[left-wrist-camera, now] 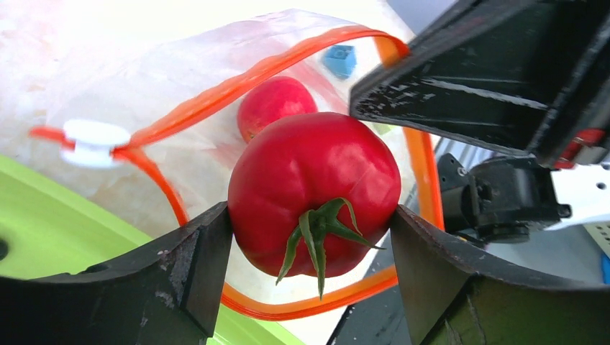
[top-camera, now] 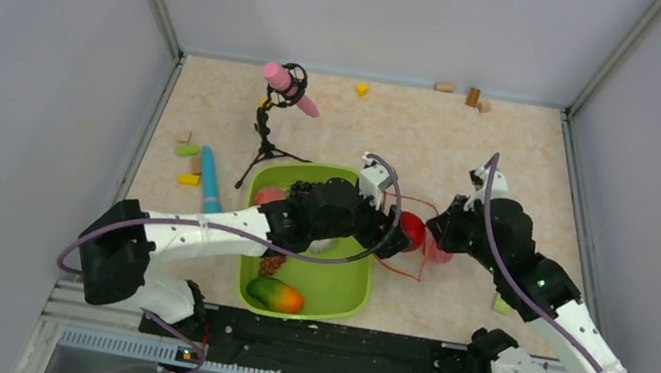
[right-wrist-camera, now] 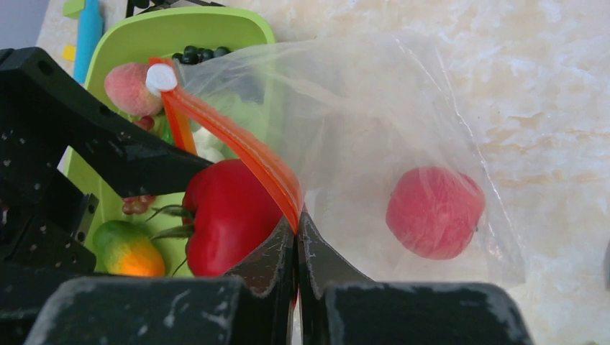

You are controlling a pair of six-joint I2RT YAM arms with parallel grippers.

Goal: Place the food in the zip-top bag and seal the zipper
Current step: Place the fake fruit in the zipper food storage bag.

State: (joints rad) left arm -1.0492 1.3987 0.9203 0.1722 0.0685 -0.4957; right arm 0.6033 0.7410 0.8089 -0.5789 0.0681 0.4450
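My left gripper (left-wrist-camera: 313, 237) is shut on a red tomato (left-wrist-camera: 313, 187) with a green stem and holds it at the open mouth of the clear zip-top bag (left-wrist-camera: 180, 79). The tomato also shows in the top view (top-camera: 411, 231) and the right wrist view (right-wrist-camera: 226, 215). A second red round fruit (right-wrist-camera: 434, 211) lies inside the bag. My right gripper (right-wrist-camera: 296, 223) is shut on the orange-red zipper (right-wrist-camera: 244, 147) and holds the mouth up. The white slider (right-wrist-camera: 161, 77) sits at the strip's far end. A peach (right-wrist-camera: 129, 88), dark grapes (right-wrist-camera: 198, 52) and an orange-green piece (right-wrist-camera: 129, 248) lie in the tray.
The lime-green tray (top-camera: 344, 295) stands left of the bag, under my left arm. A light-blue stick (top-camera: 208, 178) and small coloured blocks (top-camera: 187, 150) lie at the left. A pink thing on a black tripod (top-camera: 284, 88) stands behind the tray. Wooden blocks (top-camera: 471, 96) lie at the back wall.
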